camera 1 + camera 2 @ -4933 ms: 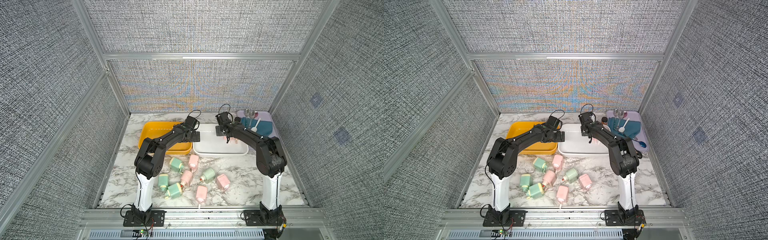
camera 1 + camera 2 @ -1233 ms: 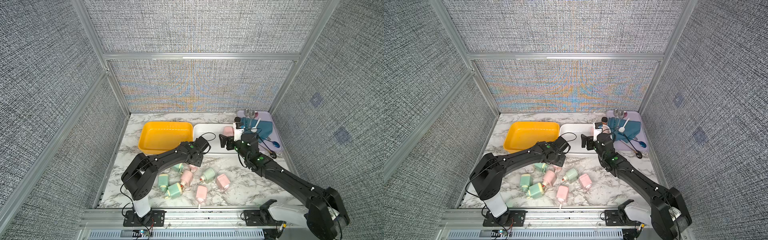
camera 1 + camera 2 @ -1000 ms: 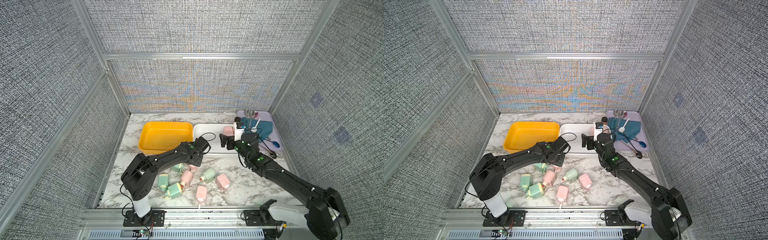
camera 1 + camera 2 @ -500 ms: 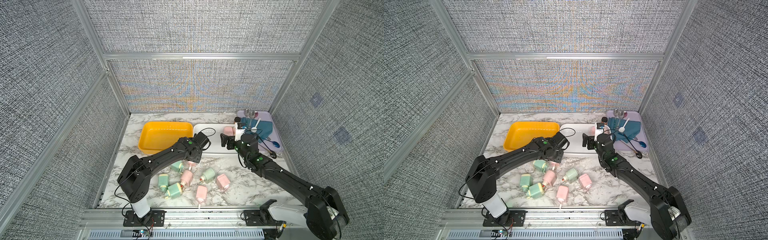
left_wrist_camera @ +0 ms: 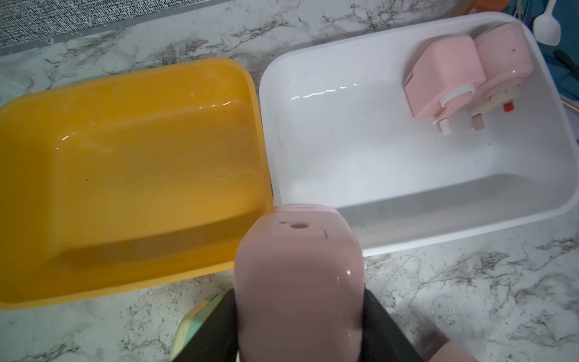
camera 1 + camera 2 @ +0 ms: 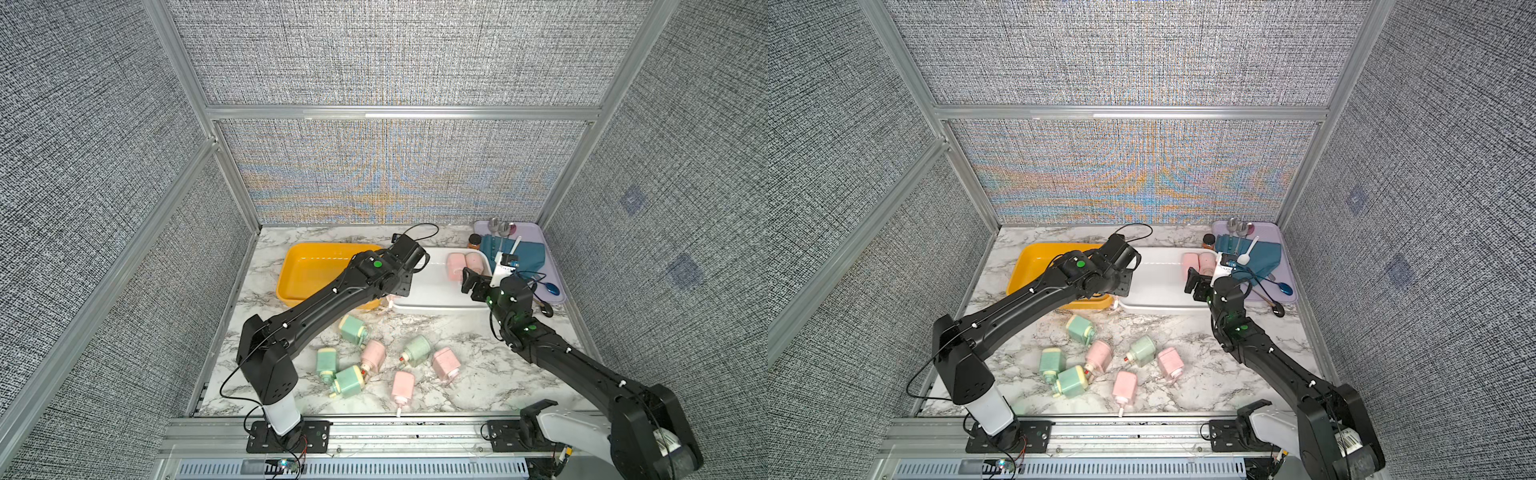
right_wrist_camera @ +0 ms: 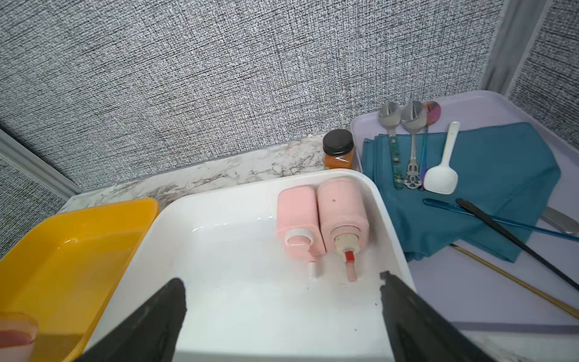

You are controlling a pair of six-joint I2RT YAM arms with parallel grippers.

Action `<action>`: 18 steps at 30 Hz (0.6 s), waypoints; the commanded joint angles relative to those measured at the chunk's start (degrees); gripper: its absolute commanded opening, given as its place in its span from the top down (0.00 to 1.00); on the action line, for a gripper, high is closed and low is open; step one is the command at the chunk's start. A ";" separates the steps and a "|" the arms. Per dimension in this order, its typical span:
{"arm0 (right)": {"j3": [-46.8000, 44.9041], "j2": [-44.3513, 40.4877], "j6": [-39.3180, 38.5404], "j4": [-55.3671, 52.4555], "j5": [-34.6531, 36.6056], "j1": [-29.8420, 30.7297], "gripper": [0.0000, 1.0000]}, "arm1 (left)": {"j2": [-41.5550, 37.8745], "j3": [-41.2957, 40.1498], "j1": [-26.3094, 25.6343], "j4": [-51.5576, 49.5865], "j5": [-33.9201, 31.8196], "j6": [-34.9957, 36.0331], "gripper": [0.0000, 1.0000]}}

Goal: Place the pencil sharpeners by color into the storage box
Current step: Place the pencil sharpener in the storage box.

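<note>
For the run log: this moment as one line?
left gripper: shut on pink sharpener | right gripper: open over white bin | white bin: two pink sharpeners | yellow bin: empty | table: four green, three pink

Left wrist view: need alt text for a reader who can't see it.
The left tool grips a pink pencil sharpener in front of an empty yellow bin and a white bin holding two more pink sharpeners side by side, on a marble table.
</note>
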 commanded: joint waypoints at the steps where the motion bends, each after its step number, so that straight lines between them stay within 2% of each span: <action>1: -0.09 -0.04 -0.82 1.14 -3.98 -2.30 0.01 | 2.66 2.41 0.07 4.27 -1.79 -2.61 1.00; 7: -0.44 1.42 -1.59 -1.92 -8.82 -7.18 0.01 | 9.97 7.76 0.21 10.01 2.22 -6.70 1.00; 13: 2.74 6.81 -3.00 -8.45 -20.20 -13.74 0.01 | 19.45 17.18 0.47 8.84 4.82 -8.75 1.00; 18: 4.00 9.30 -2.76 -12.46 -20.60 -15.65 0.01 | 26.16 23.48 1.30 8.40 6.65 -9.34 1.00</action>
